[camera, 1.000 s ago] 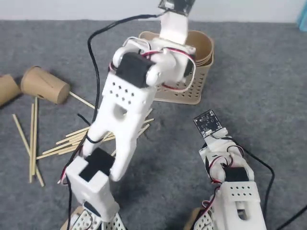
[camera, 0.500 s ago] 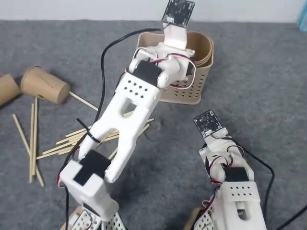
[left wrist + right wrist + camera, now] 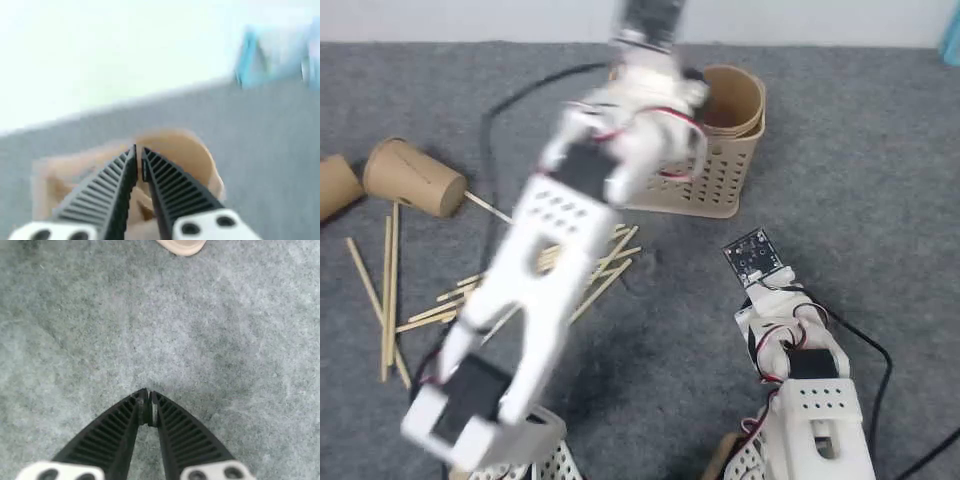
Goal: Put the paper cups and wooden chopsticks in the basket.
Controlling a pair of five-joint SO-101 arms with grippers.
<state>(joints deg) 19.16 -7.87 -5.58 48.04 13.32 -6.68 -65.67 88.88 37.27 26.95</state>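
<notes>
my left arm (image 3: 535,270) stretches over the mat (image 3: 880,200) to the basket (image 3: 715,185), where stacked cups (image 3: 732,95) sit at one end, and the right arm (image 3: 805,375) is parked low, out of the way i reckon. two loose cups (image 3: 412,177) and the chopsticks (image 3: 595,268) lie on the mat, so plenty's left. left gripper (image 3: 138,148) is pinched closed on nothing above the basket; right gripper (image 3: 149,396) closed, empty.
</notes>
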